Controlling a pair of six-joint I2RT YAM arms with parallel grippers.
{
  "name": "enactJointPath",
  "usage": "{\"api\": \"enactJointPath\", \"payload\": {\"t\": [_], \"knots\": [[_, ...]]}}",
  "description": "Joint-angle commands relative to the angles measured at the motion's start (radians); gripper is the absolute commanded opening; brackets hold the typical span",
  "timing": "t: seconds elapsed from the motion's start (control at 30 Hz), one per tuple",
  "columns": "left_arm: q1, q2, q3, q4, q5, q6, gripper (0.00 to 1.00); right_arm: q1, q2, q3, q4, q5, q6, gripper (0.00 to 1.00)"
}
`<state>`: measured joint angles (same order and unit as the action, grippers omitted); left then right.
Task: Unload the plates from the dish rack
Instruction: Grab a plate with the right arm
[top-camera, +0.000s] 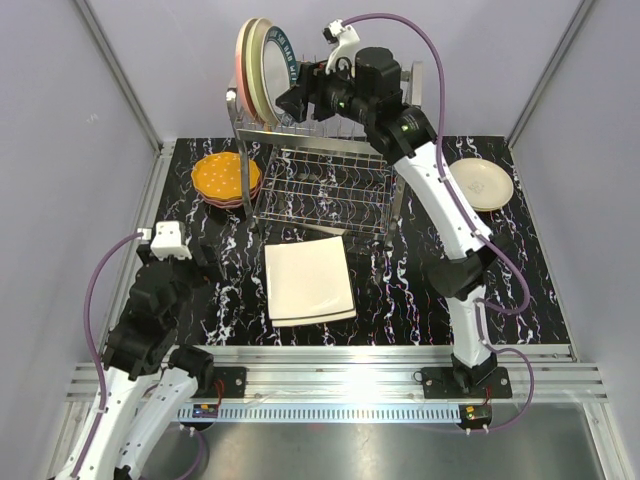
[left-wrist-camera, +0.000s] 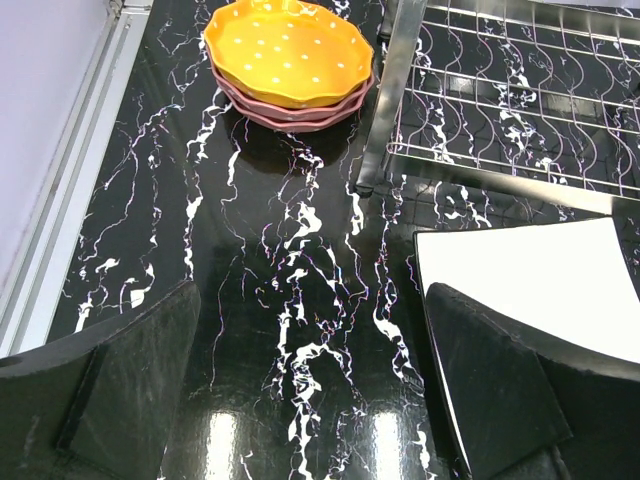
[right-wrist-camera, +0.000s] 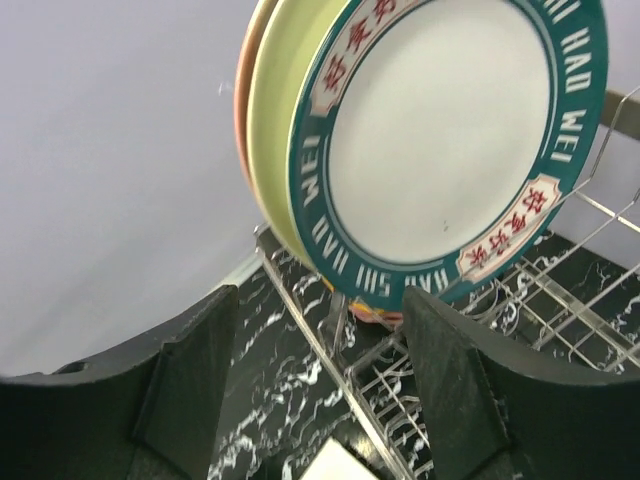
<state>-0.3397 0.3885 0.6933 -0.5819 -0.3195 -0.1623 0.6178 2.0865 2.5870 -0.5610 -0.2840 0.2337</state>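
We can read writing on one plate (right-wrist-camera: 440, 130). Its dark green rim says "HAO WEI" in white letters. There are also red signs in little cream boxes, but we cannot read them. This plate stands up on the top of the rack (top-camera: 330, 180), at the left end. Two more plates stand just behind it and lean on it: a pale yellow plate (right-wrist-camera: 280, 120) and then a pink plate (right-wrist-camera: 243, 90).

The right fingers (right-wrist-camera: 190, 390) are up high, close in front of the green-rimmed plate, near its bottom edge. They are apart and hold nothing.

Other plates lie on the black counter (top-camera: 400, 290). An orange plate (top-camera: 225, 175) with white dots sits on top of some pink plates (left-wrist-camera: 290, 115), just left of the rack. Square cream plates (top-camera: 308, 280) lie in a pile in front of the rack. A round cream plate (top-camera: 480, 183) lies off to the right of it.

The left fingers (left-wrist-camera: 140, 380) are well above the counter, between the orange plate and the square pile. They are wide apart with nothing in them.
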Motion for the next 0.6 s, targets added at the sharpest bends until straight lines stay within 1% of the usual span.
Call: {"api": "enactJointPath", "payload": {"t": [0.0,0.07,0.17,0.3,0.57], "knots": [[0.001,-0.013,-0.001,0.04,-0.033,0.0,0.99,0.016,0.038,0.091,0.137,0.085,0.041,0.71],[0.002,-0.008,0.0,0.042,-0.032,0.003,0.99,0.023,0.053,0.102,0.15,0.088,0.015,0.66],[0.002,0.0,-0.001,0.042,-0.032,0.003,0.99,0.045,0.076,0.12,0.167,0.117,-0.034,0.65],[0.002,-0.002,0.0,0.039,-0.033,0.003,0.99,0.049,0.109,0.15,0.176,0.135,-0.04,0.63],[0.002,-0.01,-0.001,0.044,-0.029,0.003,0.99,0.071,0.144,0.148,0.187,0.184,-0.097,0.57]]}}
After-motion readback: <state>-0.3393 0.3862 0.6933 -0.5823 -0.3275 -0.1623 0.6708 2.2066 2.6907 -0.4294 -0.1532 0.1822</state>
